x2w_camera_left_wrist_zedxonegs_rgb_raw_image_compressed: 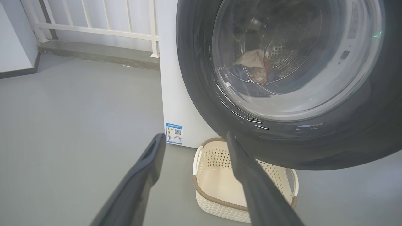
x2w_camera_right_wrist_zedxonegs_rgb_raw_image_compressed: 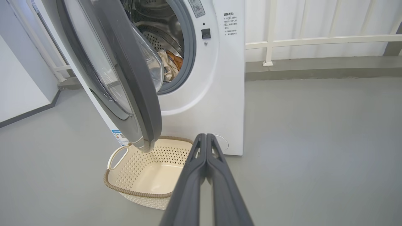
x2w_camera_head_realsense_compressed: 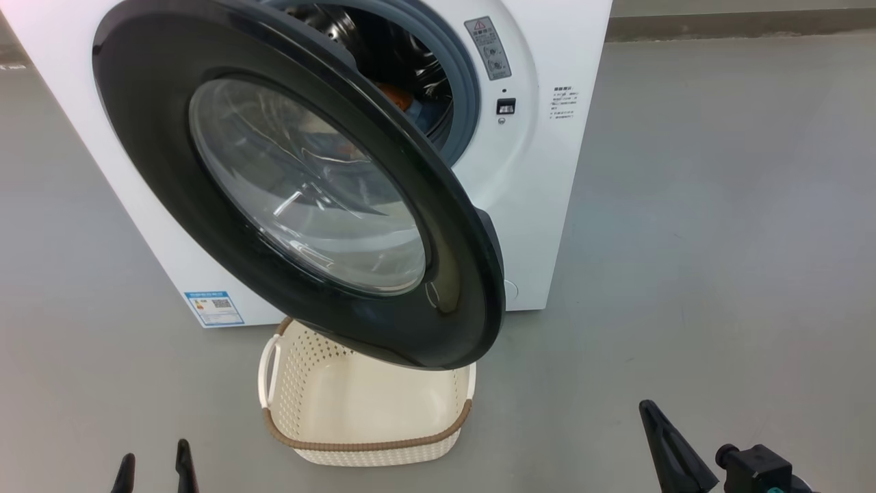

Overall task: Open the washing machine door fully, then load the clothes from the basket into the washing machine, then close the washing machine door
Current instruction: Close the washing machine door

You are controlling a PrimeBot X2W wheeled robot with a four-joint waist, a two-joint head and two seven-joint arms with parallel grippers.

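A: Where's the door (x2w_camera_head_realsense_compressed: 301, 185)?
B: Half-open across the middle of the head view, its lower rim over the basket (x2w_camera_head_realsense_compressed: 369, 445) at bottom centre.
A: The clothes (x2w_camera_right_wrist_zedxonegs_rgb_raw_image_compressed: 171, 62)?
B: Inside the washing machine (x2w_camera_right_wrist_zedxonegs_rgb_raw_image_compressed: 213, 94), upper middle of the right wrist view.
A: Grippers?
B: Left gripper (x2w_camera_left_wrist_zedxonegs_rgb_raw_image_compressed: 193, 137) spread and released; right gripper (x2w_camera_right_wrist_zedxonegs_rgb_raw_image_compressed: 205, 136) clenched, grasping nothing.

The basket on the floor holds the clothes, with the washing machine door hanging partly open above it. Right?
No: the basket is empty. The right wrist view shows the clothes inside the washing machine instead. The washing machine door does hang partly open above the basket.
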